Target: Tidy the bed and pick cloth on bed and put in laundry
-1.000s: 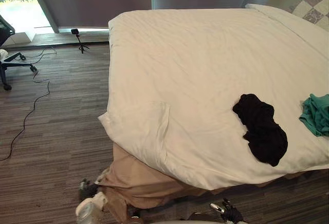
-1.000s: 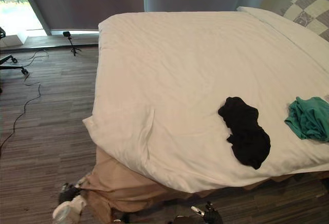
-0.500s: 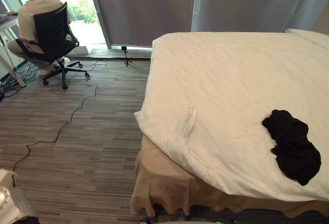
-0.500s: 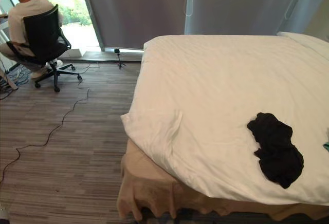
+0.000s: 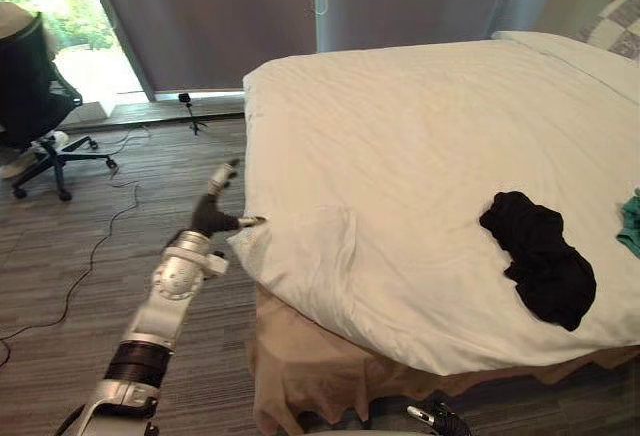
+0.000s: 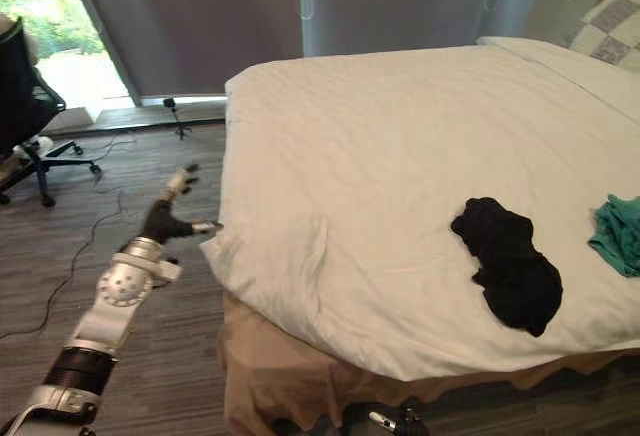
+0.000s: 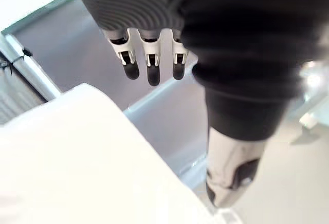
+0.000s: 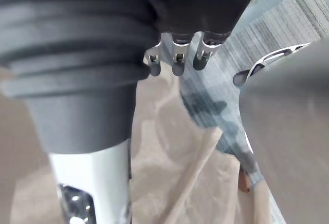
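Nearby, office chair [image 5: 35, 86], small tripod [image 5: 187, 111], black cloth [image 5: 538, 271].

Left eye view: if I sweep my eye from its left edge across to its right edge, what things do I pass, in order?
office chair → left hand → black cloth → teal cloth

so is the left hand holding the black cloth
No, the black cloth lies on the bed, apart from the left hand at its corner.

Left hand [image 6: 163, 219] (fingers straight) sits just beside the duvet [image 6: 400, 156] corner.
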